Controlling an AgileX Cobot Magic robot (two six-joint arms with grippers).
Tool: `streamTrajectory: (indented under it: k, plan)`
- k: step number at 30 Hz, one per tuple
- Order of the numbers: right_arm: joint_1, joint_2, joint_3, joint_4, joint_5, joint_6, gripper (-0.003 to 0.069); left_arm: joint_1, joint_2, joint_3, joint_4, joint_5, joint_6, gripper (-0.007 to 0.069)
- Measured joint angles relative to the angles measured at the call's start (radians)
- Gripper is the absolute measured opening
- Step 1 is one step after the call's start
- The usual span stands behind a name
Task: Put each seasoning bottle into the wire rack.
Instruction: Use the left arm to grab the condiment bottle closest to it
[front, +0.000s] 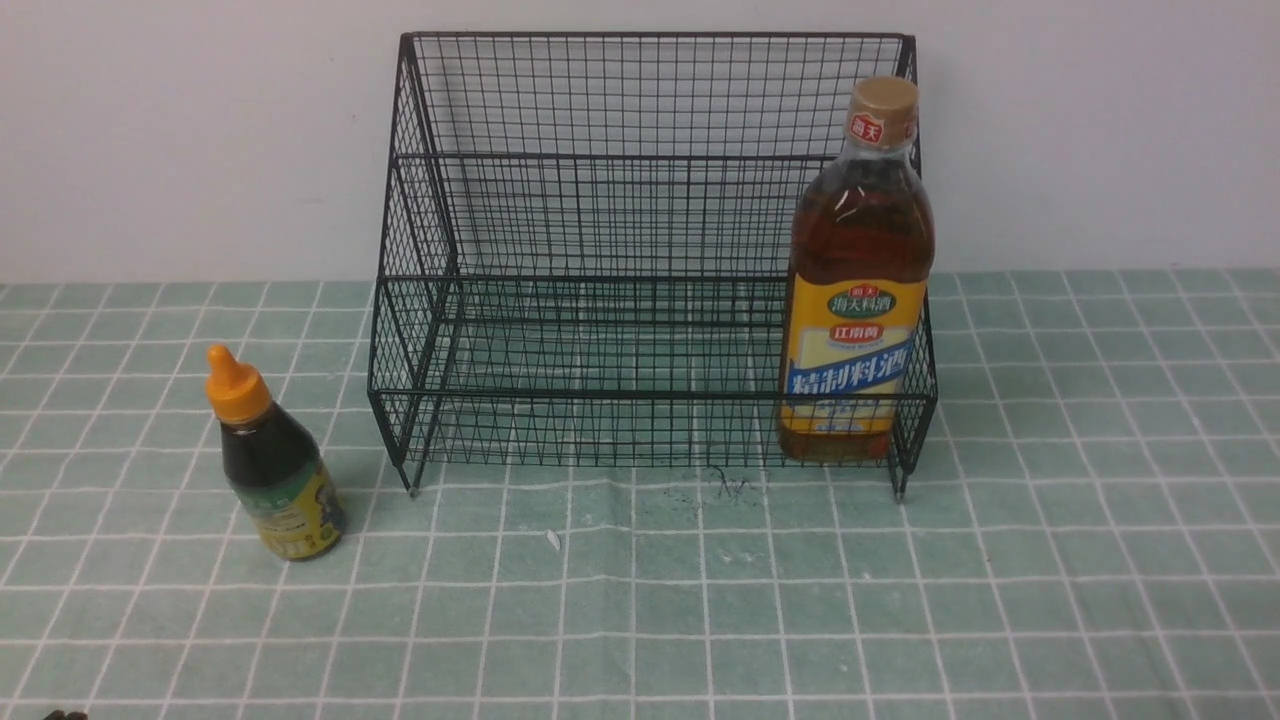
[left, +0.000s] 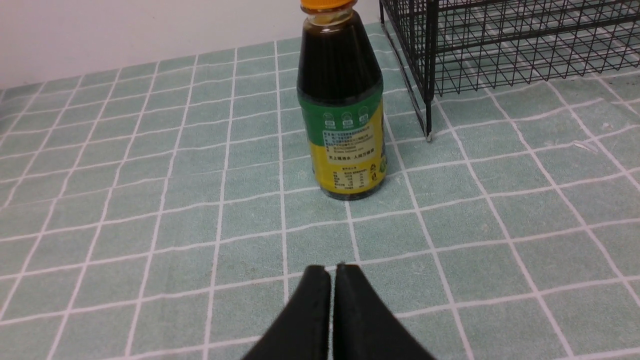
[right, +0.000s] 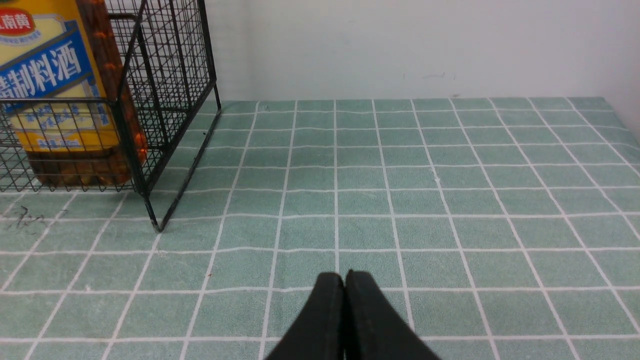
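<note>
The black wire rack (front: 650, 180) stands at the back of the table. The tall bottle (front: 855, 290) of amber liquid, with tan cap and yellow-blue label, stands upright in the rack's lower tier at its right end (right: 60, 100). The small dark bottle (front: 272, 460), with orange nozzle cap and yellow-green label, stands upright on the cloth to the left of the rack (left: 341, 105). My left gripper (left: 332, 267) is shut and empty, short of the small bottle. My right gripper (right: 344, 274) is shut and empty over bare cloth to the right of the rack. Only a tip of my left gripper shows in the front view, at the bottom left edge.
A green checked cloth (front: 640, 600) covers the table. A white wall (front: 150, 120) rises right behind the rack. The rack's left front foot (left: 428, 136) stands beside the small bottle. A dark smudge (front: 730, 487) marks the cloth in front of the rack.
</note>
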Motion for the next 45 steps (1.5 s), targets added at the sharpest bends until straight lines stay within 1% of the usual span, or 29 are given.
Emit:
streamTrajectory:
  k: [16, 20, 27, 31, 33, 35, 36, 38, 41, 45]
  plan:
    - [0.0, 0.0, 0.0, 0.0, 0.0, 0.0, -0.0015, 0.0, 0.0, 0.0, 0.005, 0.0, 0.0, -0.0006]
    - [0.0, 0.0, 0.0, 0.0, 0.0, 0.0, -0.0015, 0.0, 0.0, 0.002, 0.004, -0.062, -0.014, -0.0006]
    - [0.0, 0.0, 0.0, 0.0, 0.0, 0.0, -0.0015, 0.0, 0.0, 0.002, -0.224, -0.336, -0.153, -0.0006]
    - [0.0, 0.0, 0.0, 0.0, 0.0, 0.0, -0.0015, 0.0, 0.0, 0.002, -0.313, -0.417, -0.177, -0.0006]
    - [0.0, 0.0, 0.0, 0.0, 0.0, 0.0, -0.0015, 0.0, 0.0, 0.002, -0.331, -0.47, -0.179, -0.0006]
    - [0.0, 0.0, 0.0, 0.0, 0.0, 0.0, -0.0015, 0.0, 0.0, 0.002, -0.335, -0.53, -0.179, -0.0006]
    - [0.0, 0.0, 0.0, 0.0, 0.0, 0.0, -0.0015, 0.0, 0.0, 0.002, -0.335, -0.595, -0.179, -0.0006]
    - [0.0, 0.0, 0.0, 0.0, 0.0, 0.0, -0.0015, 0.0, 0.0, 0.002, -0.321, -0.666, -0.174, -0.0006]
    - [0.0, 0.0, 0.0, 0.0, 0.0, 0.0, -0.0015, 0.0, 0.036, -0.018, -0.258, -0.679, -0.161, -0.0006]
    - [0.0, 0.0, 0.0, 0.0, 0.0, 0.0, -0.0015, 0.0, 0.174, -0.077, -0.145, -0.676, -0.159, 0.0]
